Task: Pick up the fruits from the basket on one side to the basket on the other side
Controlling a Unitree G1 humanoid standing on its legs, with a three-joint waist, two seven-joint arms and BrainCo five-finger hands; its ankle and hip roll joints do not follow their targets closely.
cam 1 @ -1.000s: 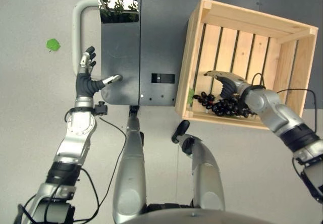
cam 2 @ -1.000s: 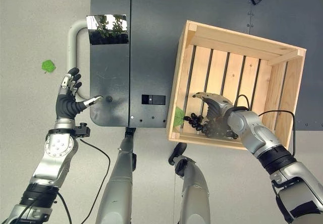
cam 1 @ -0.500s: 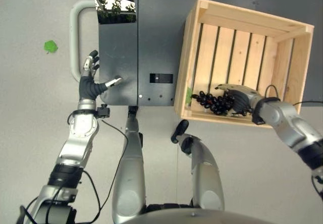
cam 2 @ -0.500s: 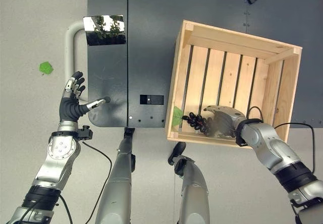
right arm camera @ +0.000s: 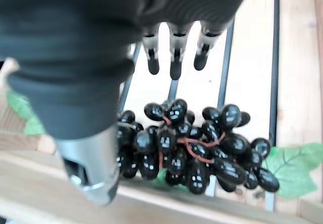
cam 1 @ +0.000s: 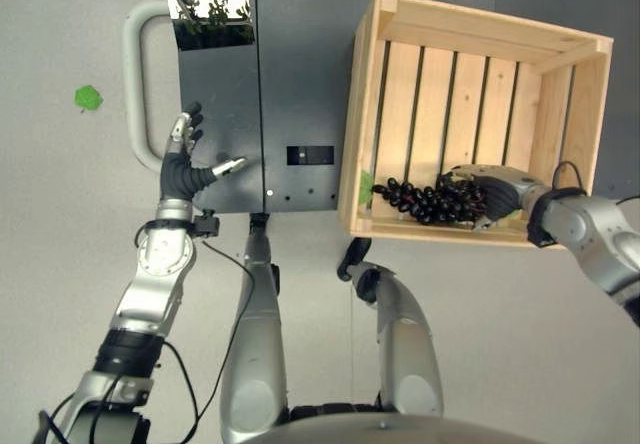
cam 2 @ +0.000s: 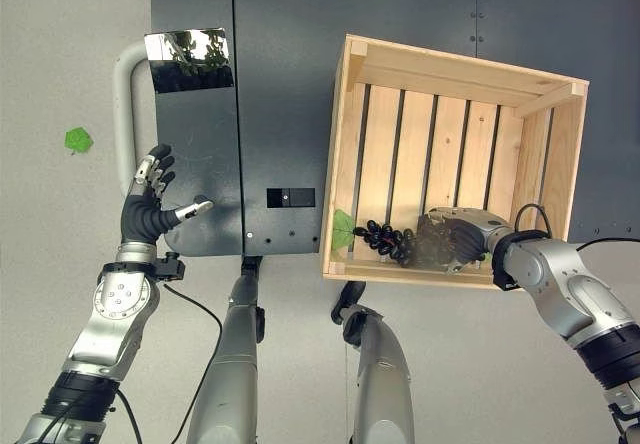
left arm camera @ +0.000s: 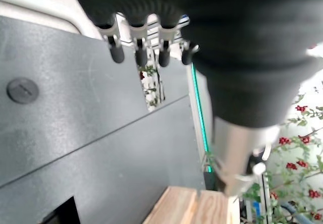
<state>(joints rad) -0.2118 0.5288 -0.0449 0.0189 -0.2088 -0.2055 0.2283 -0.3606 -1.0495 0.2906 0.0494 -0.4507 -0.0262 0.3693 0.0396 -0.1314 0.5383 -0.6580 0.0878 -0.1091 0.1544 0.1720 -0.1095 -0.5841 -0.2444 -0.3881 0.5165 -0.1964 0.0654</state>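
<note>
One bunch of black grapes [right arm camera: 194, 151] lay in the wooden crate [cam 2: 560, 154] by its near wall. Right hand [cam 2: 455, 239] reached over it, fingers [right arm camera: 174, 57] straight, not yet curled round. Next: close and lift. Left hand [cam 1: 183, 159] idle, fingers spread.

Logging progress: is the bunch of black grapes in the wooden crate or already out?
In. The bunch of black grapes lies on the slatted floor of the wooden crate, near its front wall, by the right robot hand.

Premises appear to be a lab or workshop: grey floor [cam 1: 60, 264], dark metal cabinet [cam 2: 280, 64] fitted with a handle [cam 2: 122, 114].
</note>
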